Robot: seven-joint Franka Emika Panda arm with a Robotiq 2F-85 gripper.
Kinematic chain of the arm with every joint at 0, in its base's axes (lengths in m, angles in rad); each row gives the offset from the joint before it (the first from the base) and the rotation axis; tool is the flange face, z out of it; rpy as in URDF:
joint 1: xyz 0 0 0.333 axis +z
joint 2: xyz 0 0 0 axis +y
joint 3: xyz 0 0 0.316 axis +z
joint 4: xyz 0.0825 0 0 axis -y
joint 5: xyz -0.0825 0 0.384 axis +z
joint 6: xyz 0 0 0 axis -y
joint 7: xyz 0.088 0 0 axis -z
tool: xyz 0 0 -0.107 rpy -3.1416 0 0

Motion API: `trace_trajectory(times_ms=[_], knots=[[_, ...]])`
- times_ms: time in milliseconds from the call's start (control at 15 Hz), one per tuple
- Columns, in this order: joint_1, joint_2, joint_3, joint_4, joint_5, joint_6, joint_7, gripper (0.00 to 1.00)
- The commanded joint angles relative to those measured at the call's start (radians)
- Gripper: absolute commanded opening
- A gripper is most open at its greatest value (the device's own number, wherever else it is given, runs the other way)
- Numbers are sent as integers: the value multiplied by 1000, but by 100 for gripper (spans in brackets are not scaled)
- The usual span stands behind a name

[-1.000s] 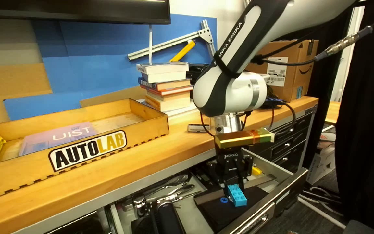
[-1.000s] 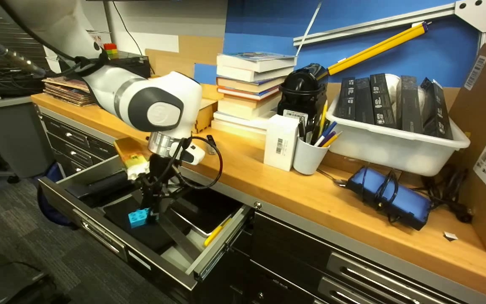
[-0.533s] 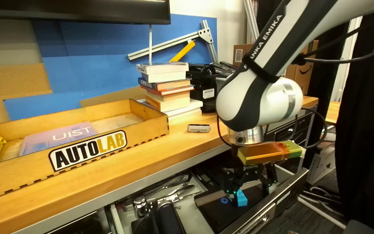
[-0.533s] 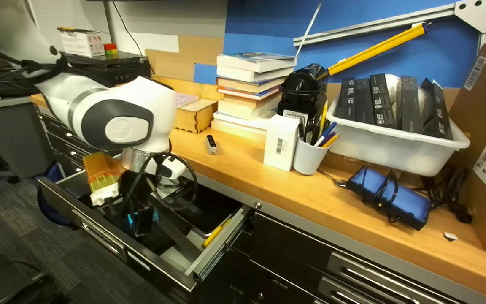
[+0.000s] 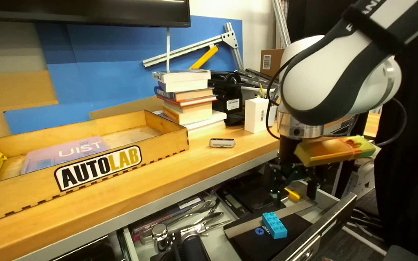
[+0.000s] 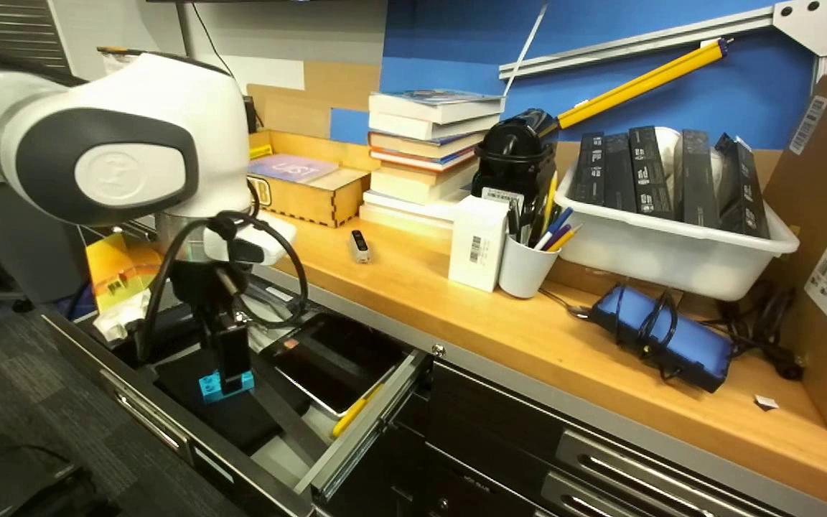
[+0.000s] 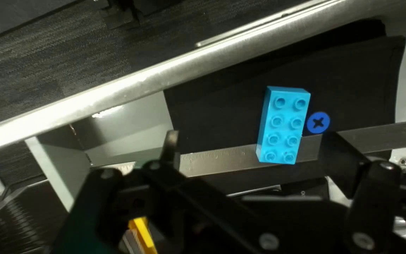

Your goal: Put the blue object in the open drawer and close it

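Note:
The blue object, a bright cyan toy brick (image 5: 274, 225), lies stud side up inside the open drawer (image 6: 146, 415). It rests on a black flat item (image 7: 217, 106), one end across a steel ruler (image 7: 220, 160). Above the drawer, my gripper (image 5: 294, 198) stands open, with its fingers wide apart and nothing held. In the wrist view the brick shows beyond the gap of the gripper (image 7: 252, 144), touched by neither finger. A finger hides part of the brick (image 6: 211, 388) in an exterior view. The drawer's metal front rim (image 7: 146, 76) crosses the wrist view diagonally.
Metal utensils (image 5: 201, 217) and a yellow cutter (image 6: 357, 411) share the drawer. The wooden worktop (image 5: 165, 181) runs along behind it. On top stand a wooden AUTOLAB box (image 5: 165, 145), a stack of books (image 5: 185, 98) and a white bin (image 6: 672, 251).
My gripper has opened, released the brick and moved up and away from it. The drawer has slid a little farther out, carrying the brick with it.

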Motion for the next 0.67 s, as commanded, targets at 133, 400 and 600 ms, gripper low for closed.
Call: trace_trajectory(times_ms=[133,400,600], knots=[[-10,-56,-27,62,42,-386,-160,100],[-10,140,-27,172,9,-525,-225,100],[2,303,-19,246,-7,-515,-322,100]])
